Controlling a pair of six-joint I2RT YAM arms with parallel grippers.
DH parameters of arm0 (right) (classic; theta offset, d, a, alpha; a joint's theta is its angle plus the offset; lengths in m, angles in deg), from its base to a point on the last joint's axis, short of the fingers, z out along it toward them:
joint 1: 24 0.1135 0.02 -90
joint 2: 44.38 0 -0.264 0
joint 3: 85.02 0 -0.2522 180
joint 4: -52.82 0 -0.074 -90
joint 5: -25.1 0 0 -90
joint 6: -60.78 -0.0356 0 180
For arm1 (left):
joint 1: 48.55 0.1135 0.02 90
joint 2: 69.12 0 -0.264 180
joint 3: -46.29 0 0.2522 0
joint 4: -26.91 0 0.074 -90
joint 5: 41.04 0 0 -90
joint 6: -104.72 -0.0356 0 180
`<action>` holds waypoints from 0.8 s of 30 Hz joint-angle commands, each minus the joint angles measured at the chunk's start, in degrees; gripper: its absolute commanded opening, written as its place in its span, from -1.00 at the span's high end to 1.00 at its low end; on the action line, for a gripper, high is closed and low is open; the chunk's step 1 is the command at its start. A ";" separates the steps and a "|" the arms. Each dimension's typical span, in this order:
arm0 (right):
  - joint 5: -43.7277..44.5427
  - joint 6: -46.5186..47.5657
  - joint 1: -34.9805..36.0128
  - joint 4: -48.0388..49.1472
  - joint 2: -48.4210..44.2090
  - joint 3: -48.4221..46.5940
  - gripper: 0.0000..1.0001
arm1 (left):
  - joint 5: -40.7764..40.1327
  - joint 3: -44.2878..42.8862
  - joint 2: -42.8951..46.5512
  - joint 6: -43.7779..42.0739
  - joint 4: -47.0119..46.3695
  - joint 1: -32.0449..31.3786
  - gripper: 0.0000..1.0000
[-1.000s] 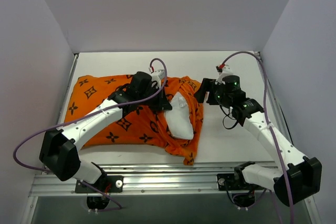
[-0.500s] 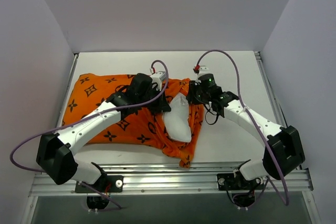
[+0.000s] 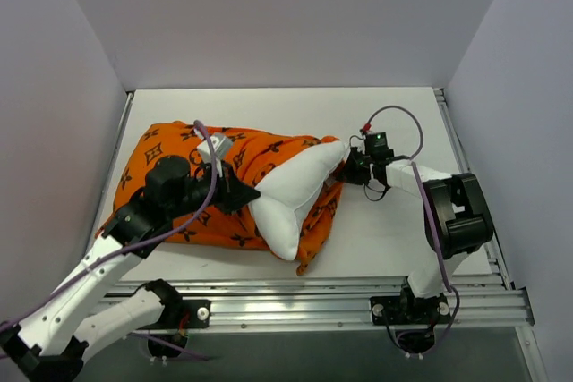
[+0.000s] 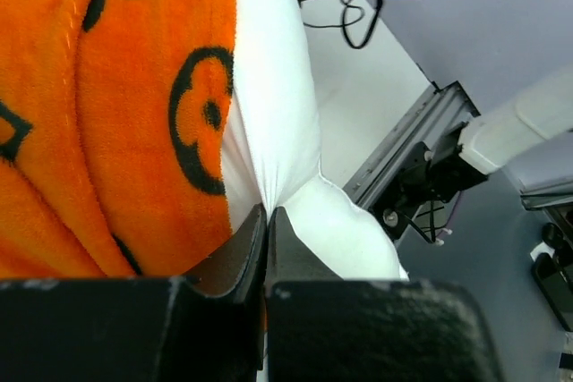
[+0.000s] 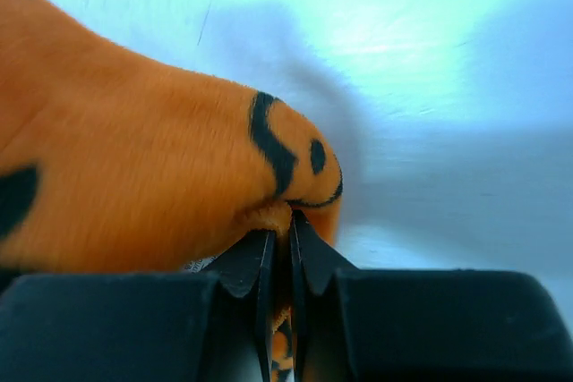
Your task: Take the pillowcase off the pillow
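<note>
- left gripper (image 4: 267, 214) clamped tight on pillow (image 3: 291, 199) fabric, likely to drag it out
- right gripper (image 5: 279, 225) closed on pillowcase (image 3: 269, 151) edge, anchoring it
- pillow partly out, on table (image 3: 394, 230)

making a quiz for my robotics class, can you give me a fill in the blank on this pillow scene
1. The left gripper is shut on white fabric, so it holds the ___.
2. The right gripper is shut on orange fabric, so it holds the ___.
3. The pillow pokes out of the pillowcase at the end nearer the ___ arm.
4. The pillowcase's printed motifs are ___.

Missing words: pillow; pillowcase; right; black
</note>
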 commanded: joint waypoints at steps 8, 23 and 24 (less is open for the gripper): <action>0.36 0.68 2.93 2.73 -4.10 -0.29 0.85 | 3.88 5.28 -4.51 1.62 -22.42 1.28 0.95; 5.21 4.90 7.13 -18.91 -32.25 -3.28 -0.90 | -16.46 -11.07 -16.87 1.78 -11.68 -3.82 -0.77; 4.33 3.51 8.89 -18.47 -32.69 -2.93 -0.92 | -19.56 -10.20 -15.46 2.49 -9.37 -3.73 -0.83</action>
